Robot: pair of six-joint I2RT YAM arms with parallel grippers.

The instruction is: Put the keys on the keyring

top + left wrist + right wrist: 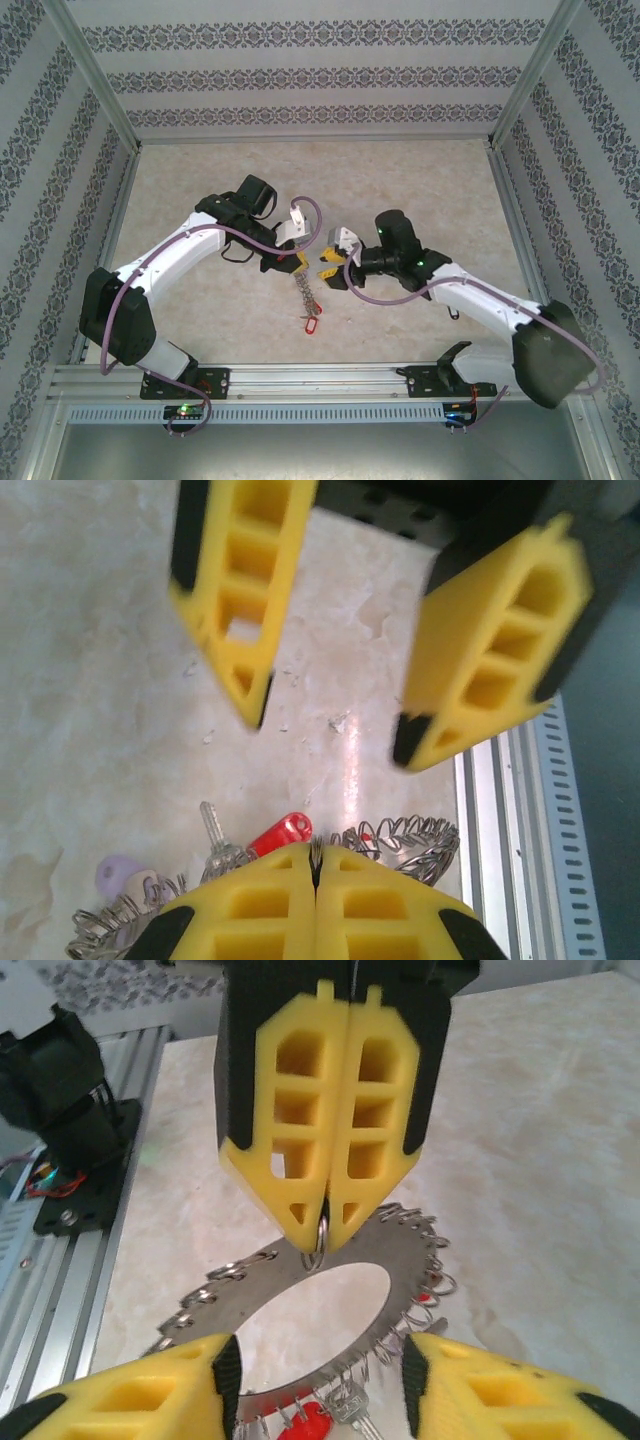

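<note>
Lab test cell: alu frame (300,378), patterned wall panels (300,70).

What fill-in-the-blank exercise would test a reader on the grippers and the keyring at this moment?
1. The left gripper is ____ on the keyring.
2. The right gripper faces it with its fingers ____.
3. The plastic tag hanging from the keyring is coloured ____.

Missing words: shut; open; red.
</note>
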